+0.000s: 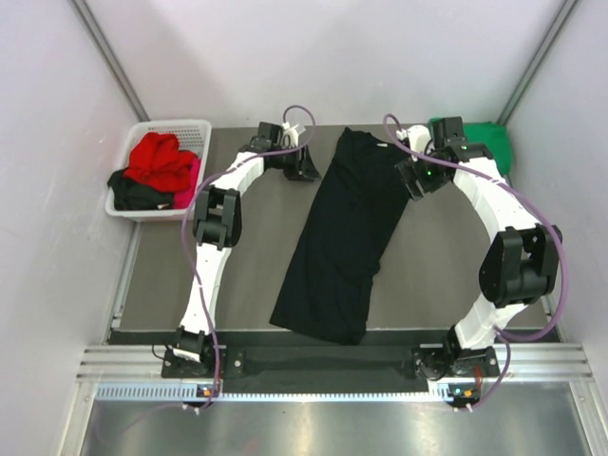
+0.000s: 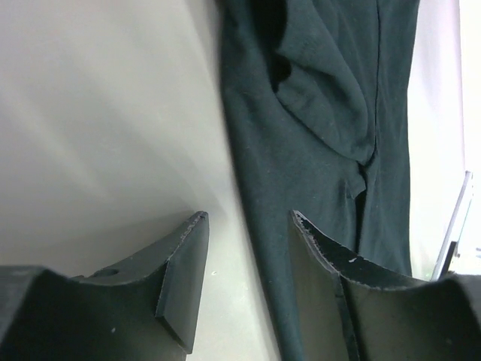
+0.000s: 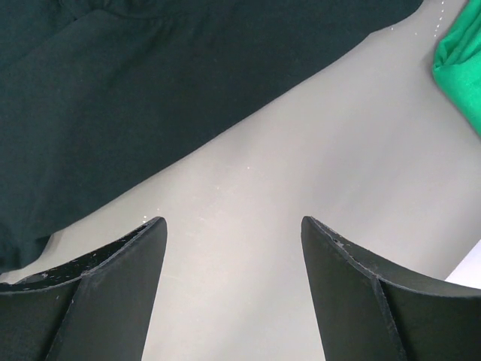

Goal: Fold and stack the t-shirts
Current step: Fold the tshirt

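Left tool [image 2: 248, 216], right tool [image 3: 233, 220] flank black t-shirt [image 1: 342, 237] — both parted.

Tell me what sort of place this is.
Probably a robotics lab cell: white walls box in a grey table, two robot arms bolted at its edge, t-shirts in a basket.

Left claw [image 2: 248, 226] hovers low and right claw [image 3: 233, 226] higher, jaws parted, holding nothing.
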Robot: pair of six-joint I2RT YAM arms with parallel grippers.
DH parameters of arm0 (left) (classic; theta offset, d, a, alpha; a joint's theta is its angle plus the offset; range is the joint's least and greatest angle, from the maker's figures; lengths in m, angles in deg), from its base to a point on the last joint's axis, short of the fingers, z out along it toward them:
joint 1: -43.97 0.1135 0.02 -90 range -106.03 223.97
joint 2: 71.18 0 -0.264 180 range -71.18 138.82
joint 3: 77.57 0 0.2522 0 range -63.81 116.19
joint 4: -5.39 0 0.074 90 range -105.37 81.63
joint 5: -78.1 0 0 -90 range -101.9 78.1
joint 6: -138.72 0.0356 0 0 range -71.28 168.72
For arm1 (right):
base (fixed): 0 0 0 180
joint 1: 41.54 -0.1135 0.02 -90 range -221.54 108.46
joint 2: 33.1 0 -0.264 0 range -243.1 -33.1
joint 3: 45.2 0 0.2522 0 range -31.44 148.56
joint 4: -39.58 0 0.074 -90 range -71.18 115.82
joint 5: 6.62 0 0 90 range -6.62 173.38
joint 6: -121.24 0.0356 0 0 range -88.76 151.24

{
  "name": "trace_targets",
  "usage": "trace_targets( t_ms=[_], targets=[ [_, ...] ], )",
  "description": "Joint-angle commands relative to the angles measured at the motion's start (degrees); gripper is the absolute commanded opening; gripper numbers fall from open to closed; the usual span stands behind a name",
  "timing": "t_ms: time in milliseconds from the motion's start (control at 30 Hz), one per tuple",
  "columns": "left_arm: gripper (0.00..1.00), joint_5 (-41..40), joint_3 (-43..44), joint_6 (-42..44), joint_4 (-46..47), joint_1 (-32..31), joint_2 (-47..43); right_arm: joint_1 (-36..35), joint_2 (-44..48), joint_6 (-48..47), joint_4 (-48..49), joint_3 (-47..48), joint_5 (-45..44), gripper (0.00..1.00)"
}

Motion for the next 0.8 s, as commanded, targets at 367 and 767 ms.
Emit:
trace_targets(
  t_ms=[367,767],
  targets=[
    [0.31,1.4,-4.1,4.4,-4.5,-1.7,-0.1,-0.1,-2.3,0.9,0.8,5.3,3.4,0.73],
    [0.0,-14.3,1.2,11.1,-7.2,-0.3,-0.6,1.6,-4.5,1.7,2.4,6.9,5.3,0.71]
  ],
)
